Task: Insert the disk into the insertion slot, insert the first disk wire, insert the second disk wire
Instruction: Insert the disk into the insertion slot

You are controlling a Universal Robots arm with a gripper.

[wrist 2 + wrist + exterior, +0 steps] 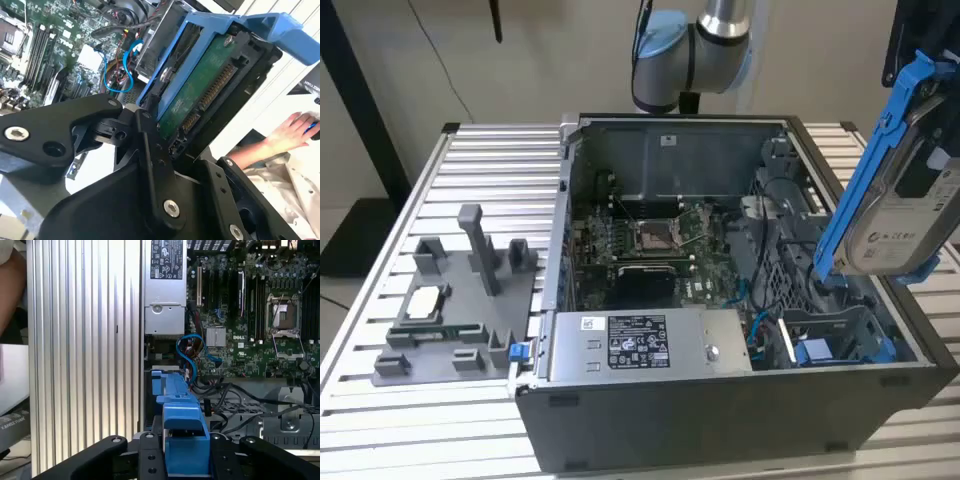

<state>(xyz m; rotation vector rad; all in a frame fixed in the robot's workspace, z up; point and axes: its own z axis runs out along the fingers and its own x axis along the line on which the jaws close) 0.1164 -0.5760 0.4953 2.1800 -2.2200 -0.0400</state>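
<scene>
The disk (905, 200), silver-grey with a white label and a bright blue frame, hangs tilted in the air over the open case's side at the exterior view's right. My gripper (184, 460) is shut on it, black fingers (150, 457) pressing the blue frame (182, 427) from both sides. The second wrist view shows the disk's green circuit-board underside (200, 95) and its connector row. The insertion slot (835, 325), a grey bay with perforated walls, lies below the disk in the case's near corner at the exterior view's right. Blue wires (192, 347) curl beside it.
The open computer case (720, 400) sits on a slatted aluminium table (480, 170). Inside are the motherboard (660, 235) and a grey power-supply box (650, 342). A grey fixture with small parts (460, 290) lies at the exterior view's left. A person's hand (295, 132) rests beyond the table.
</scene>
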